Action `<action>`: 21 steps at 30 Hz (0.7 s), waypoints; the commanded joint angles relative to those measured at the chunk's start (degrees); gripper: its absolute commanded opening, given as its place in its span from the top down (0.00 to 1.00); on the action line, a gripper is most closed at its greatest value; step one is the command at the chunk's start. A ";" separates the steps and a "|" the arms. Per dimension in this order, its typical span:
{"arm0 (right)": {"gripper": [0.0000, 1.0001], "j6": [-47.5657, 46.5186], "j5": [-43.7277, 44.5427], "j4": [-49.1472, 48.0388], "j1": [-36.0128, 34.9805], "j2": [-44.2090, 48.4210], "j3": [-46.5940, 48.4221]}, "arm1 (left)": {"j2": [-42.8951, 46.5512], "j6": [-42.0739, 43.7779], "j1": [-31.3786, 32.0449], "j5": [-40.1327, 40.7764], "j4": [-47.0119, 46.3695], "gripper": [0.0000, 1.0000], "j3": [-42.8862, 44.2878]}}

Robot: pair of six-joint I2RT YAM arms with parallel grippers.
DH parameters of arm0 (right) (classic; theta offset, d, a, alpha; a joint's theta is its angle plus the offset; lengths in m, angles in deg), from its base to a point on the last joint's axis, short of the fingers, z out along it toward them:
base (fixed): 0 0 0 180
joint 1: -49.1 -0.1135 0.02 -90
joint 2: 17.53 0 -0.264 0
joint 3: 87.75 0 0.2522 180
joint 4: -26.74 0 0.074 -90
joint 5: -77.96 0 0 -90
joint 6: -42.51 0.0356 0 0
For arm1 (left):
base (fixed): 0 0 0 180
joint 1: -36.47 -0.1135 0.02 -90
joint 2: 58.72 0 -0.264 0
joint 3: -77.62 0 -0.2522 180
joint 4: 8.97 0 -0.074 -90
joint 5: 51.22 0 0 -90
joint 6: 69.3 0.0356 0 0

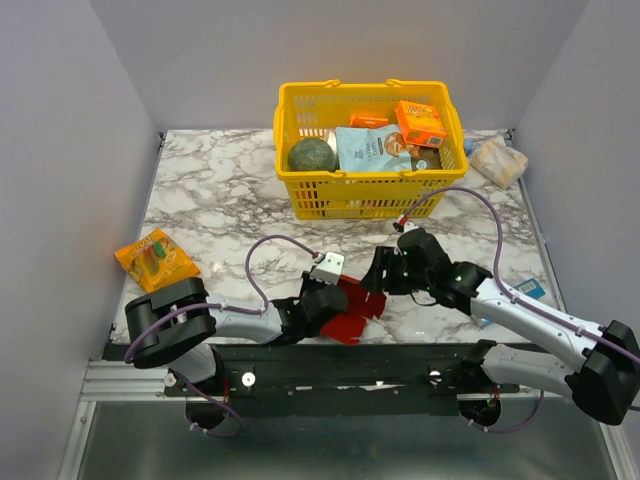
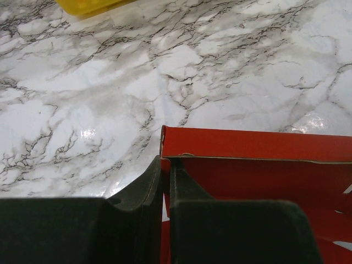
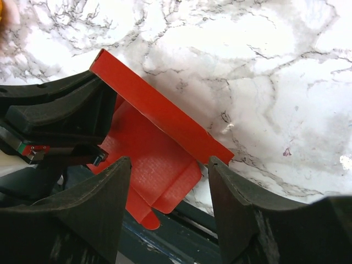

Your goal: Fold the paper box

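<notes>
The red paper box point(image 1: 357, 309) lies partly folded at the near edge of the marble table, between the two grippers. My left gripper point(image 1: 322, 300) is shut on its left wall; in the left wrist view the fingers point(image 2: 164, 181) pinch the red cardboard point(image 2: 258, 165) below a raised flap. My right gripper point(image 1: 380, 272) is open just above the box's right end. In the right wrist view its fingertips point(image 3: 220, 170) straddle a raised red wall and a flat flap point(image 3: 159, 165) that overhangs the table edge. The left gripper's black body point(image 3: 55, 121) shows beside the box.
A yellow basket point(image 1: 365, 190) with a green ball, a blue packet and an orange carton stands at the back centre. An orange snack packet point(image 1: 156, 259) lies at the left. A pale bag point(image 1: 498, 160) lies at the back right, a small blue item point(image 1: 528, 290) by the right arm.
</notes>
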 commanded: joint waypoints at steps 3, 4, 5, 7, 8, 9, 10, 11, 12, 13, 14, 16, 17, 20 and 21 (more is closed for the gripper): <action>0.35 -1.33 -2.26 -3.10 -0.22 -2.24 0.57 | 0.52 -0.17 0.09 4.14 0.76 1.00 -0.86; 0.36 -0.81 -2.69 -3.02 -0.22 -2.42 0.49 | 0.43 -0.17 0.09 4.14 0.94 1.00 -0.86; 0.37 -0.54 -2.79 -2.76 -0.31 -2.68 0.31 | 0.43 -0.17 0.09 4.14 1.03 1.00 -0.77; 0.38 0.07 -2.18 -1.79 -0.31 -2.77 0.22 | 0.34 -0.26 0.09 4.32 1.29 1.00 -0.69; 0.38 0.16 -1.74 -1.18 -0.31 -2.60 0.22 | 0.26 -0.26 0.09 4.40 1.38 1.00 -0.60; 0.38 0.16 -1.21 -0.04 -0.40 -2.34 0.22 | 0.17 -0.34 0.09 4.41 1.47 1.00 -0.60; 0.38 0.25 -0.16 0.58 -0.40 -2.25 0.31 | 0.17 -0.34 0.09 4.49 1.55 1.00 -0.51; 0.39 0.43 0.20 1.02 -0.40 -2.25 0.31 | -0.01 -0.43 0.18 4.49 1.64 1.00 -0.42; 0.38 0.51 0.64 1.72 -0.40 -2.33 0.22 | -0.09 -0.43 0.18 4.41 1.64 1.00 -0.42; 0.38 0.69 0.99 1.90 -0.40 -2.25 0.05 | -0.10 -0.52 0.18 4.49 1.64 1.00 -0.42; 0.38 0.78 0.99 1.99 -0.40 -2.33 -0.13 | -0.01 -0.43 0.18 4.49 1.64 1.00 -0.42; 0.38 0.61 2.56 2.43 -0.40 -3.12 -0.13 | -0.01 -0.43 0.26 4.67 1.73 1.00 -0.42; 0.38 0.52 2.84 2.61 -0.40 -3.47 0.13 | 0.17 -0.43 0.26 4.76 1.73 1.00 -0.42; 0.38 0.25 2.93 2.96 -0.40 -4.71 0.31 | -0.01 -0.26 0.35 4.67 1.73 1.00 -0.33; 0.38 0.34 2.58 2.96 -0.40 -4.88 0.48 | 0.08 -0.26 0.44 4.58 1.73 1.00 -0.33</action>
